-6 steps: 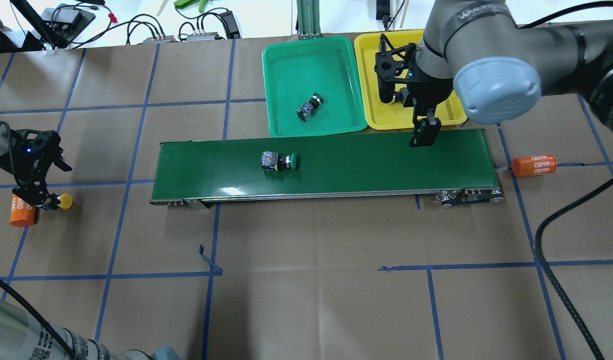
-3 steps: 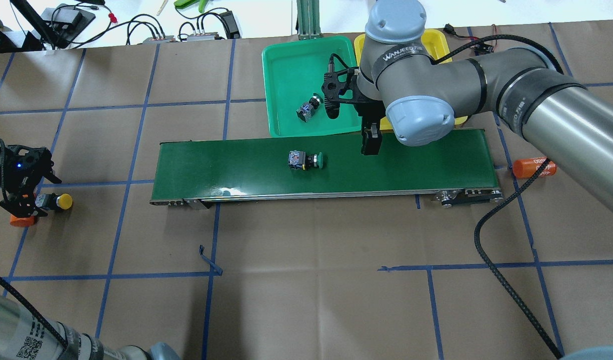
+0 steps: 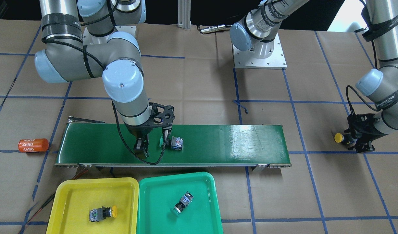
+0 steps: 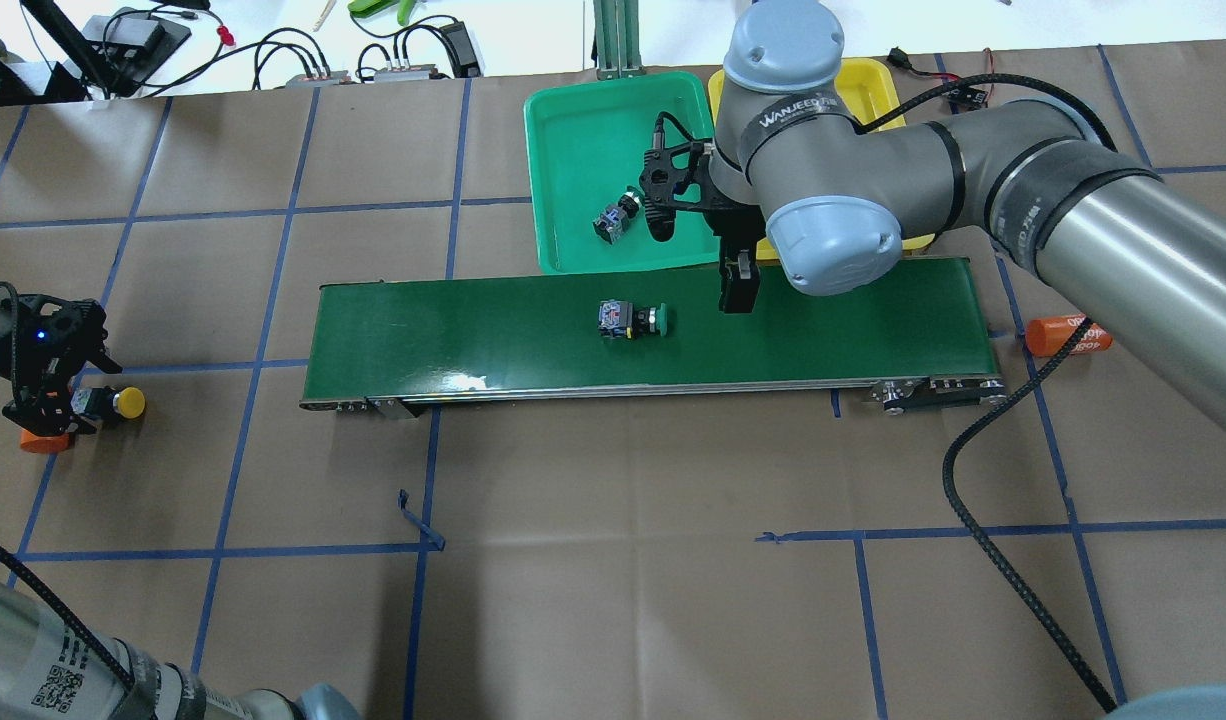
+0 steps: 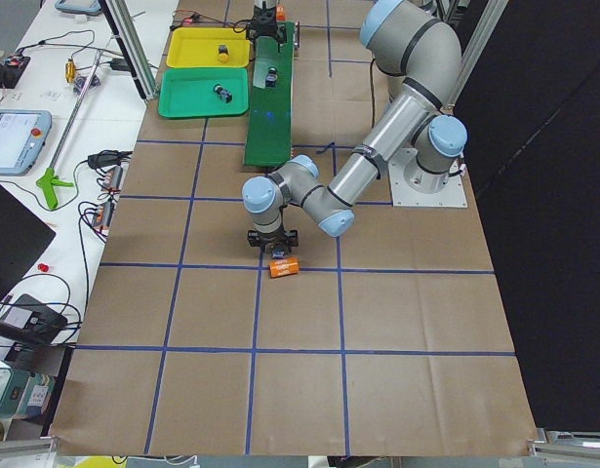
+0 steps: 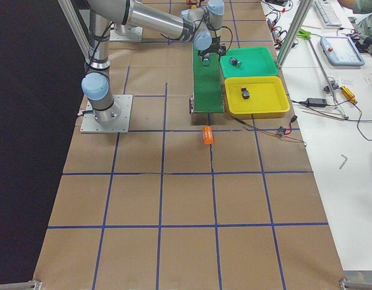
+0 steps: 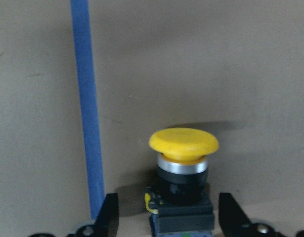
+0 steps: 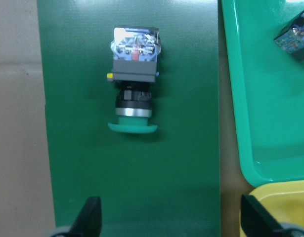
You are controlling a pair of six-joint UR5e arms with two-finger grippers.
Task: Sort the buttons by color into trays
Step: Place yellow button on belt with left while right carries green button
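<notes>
A green button [image 4: 628, 319] lies on its side on the conveyor belt [image 4: 453, 330]. My right gripper [image 4: 698, 255] hangs open and empty just right of it; the right wrist view shows the button [image 8: 134, 94] ahead of the spread fingers [image 8: 90, 217]. My left gripper [image 4: 68, 405] is open around the body of a yellow button [image 7: 184, 163] lying on the table at the far left [image 4: 123, 402]. The green tray [image 4: 573, 130] holds a green button [image 4: 618, 212]. The yellow tray [image 3: 72, 195] holds a yellow button [image 3: 103, 213].
An orange 4680 cylinder [image 4: 1058, 335] lies off the belt's right end. Another orange cylinder [image 4: 41, 440] lies right beside my left gripper. My right arm covers most of the yellow tray in the overhead view. Cables and tools lie beyond the table's far edge.
The green button on the belt has travelled right. My right gripper has swung left from over the yellow tray to the belt. My left gripper has shifted slightly left at the yellow button.
</notes>
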